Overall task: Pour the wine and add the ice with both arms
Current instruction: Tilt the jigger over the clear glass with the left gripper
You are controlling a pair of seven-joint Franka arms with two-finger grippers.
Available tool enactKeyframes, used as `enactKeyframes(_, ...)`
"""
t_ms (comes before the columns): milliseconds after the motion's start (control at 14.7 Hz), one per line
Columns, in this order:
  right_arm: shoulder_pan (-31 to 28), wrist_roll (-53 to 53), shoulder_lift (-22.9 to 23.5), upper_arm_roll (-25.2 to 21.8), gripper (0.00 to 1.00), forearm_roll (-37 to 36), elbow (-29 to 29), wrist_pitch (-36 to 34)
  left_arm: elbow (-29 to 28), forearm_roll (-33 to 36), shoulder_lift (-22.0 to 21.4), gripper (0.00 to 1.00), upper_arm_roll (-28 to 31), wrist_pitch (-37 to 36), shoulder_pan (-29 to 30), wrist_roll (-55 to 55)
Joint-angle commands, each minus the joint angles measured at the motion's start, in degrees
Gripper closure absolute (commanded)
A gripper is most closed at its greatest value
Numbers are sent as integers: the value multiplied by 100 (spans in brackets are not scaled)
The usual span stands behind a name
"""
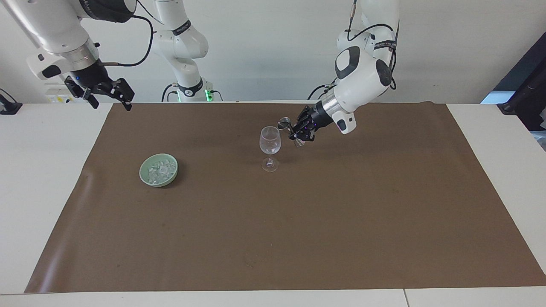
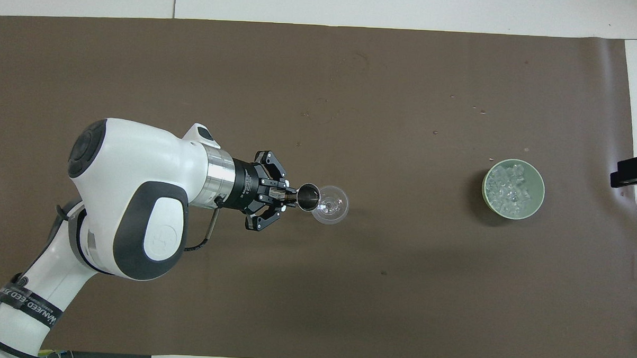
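Now at the left pincer (image 1: 293, 133) (image 2: 289, 195): closed on the narrow waist of a small metal cup (image 1: 283, 124) (image 2: 308, 196), with the fingers almost together around it. Held in the air, tilted, its mouth just beside the rim of the wine glass (image 1: 270, 145) (image 2: 332, 206) and, seen from above, overlapping that rim a little. Whether touching or not, cannot tell. Hard to say also what is inside the cup.

Next, the right pincer (image 1: 110, 100) (image 2: 634, 170): waiting high over the edge of the brown mat (image 1: 298, 221) at the right arm's end of the counter (image 1: 42, 170), fingers spread wide, gripping nothing.

Then the ice (image 1: 160, 170) (image 2: 511, 188): heaped in a pale green bowl (image 1: 141, 172) (image 2: 485, 187), standing on the mat between the glass and the right arm's end, well apart from the glass and slightly farther from the robots than it. Glass upright near the middle of the mat, a few clear bits at the bottom of it.

Mat smooth over most of the white counter, with some small spots and marks. Plain light wall (image 1: 264, 51) above the counter's edge, both arm bases in front of it.
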Motion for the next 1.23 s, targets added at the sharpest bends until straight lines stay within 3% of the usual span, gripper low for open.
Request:
enactKeyframes(0, -55, -135, -20, 6, 0, 94, -41, 21, 209, 771, 48, 100, 71, 101, -261, -653)
enactKeyframes(545, -55, -135, -20, 6, 0, 94, -41, 21, 693, 2837, 251, 100, 54, 101, -725, -2130)
enactKeyframes(1158, -55, -135, -20, 6, 0, 94, -41, 30, 711, 4349, 224, 100, -52, -215, -1148, -2746)
